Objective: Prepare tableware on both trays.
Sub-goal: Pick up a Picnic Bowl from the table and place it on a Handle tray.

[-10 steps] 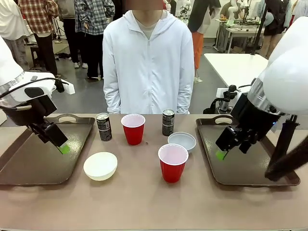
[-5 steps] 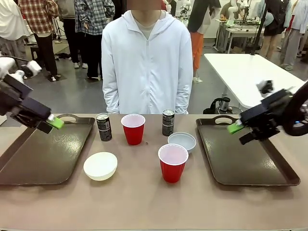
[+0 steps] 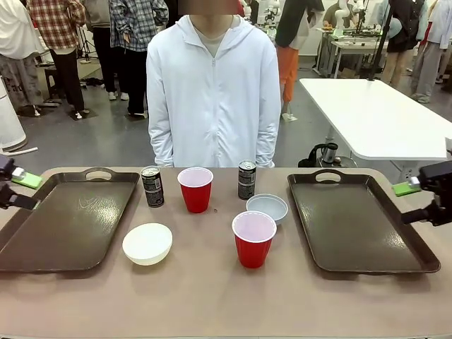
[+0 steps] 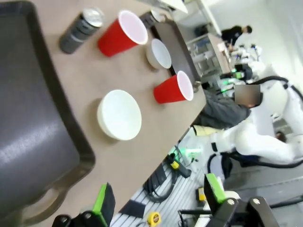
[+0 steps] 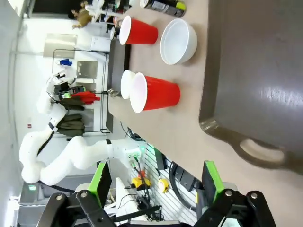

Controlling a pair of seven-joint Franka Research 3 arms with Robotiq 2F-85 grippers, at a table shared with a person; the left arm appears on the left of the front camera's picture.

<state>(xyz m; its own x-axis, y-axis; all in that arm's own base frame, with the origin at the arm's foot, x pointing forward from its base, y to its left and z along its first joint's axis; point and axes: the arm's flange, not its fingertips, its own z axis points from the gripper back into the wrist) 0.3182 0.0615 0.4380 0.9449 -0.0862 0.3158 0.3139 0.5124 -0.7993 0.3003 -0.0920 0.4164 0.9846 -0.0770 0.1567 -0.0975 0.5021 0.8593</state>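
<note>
My left pincer [image 3: 25, 191] and right pincer [image 3: 412, 203] hang released at either side of the table [image 3: 212, 304] in the front view, with the trays [image 3: 63, 226] bare and the tableware [image 3: 253, 240] between them. Left wrist: jaws wide, cream bowl [image 4: 119, 115] nearest my tray. Right wrist: jaws wide, a red cup [image 5: 156, 92] closest; I judge loading unstarted, and next I draw further outward.

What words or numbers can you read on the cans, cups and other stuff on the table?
Left can: there is print on the label, but it is too small and blurred to read.
Right can: the same, too blurred to read.
Cups, bowls, trays: no words or numbers to be seen on them.
</note>
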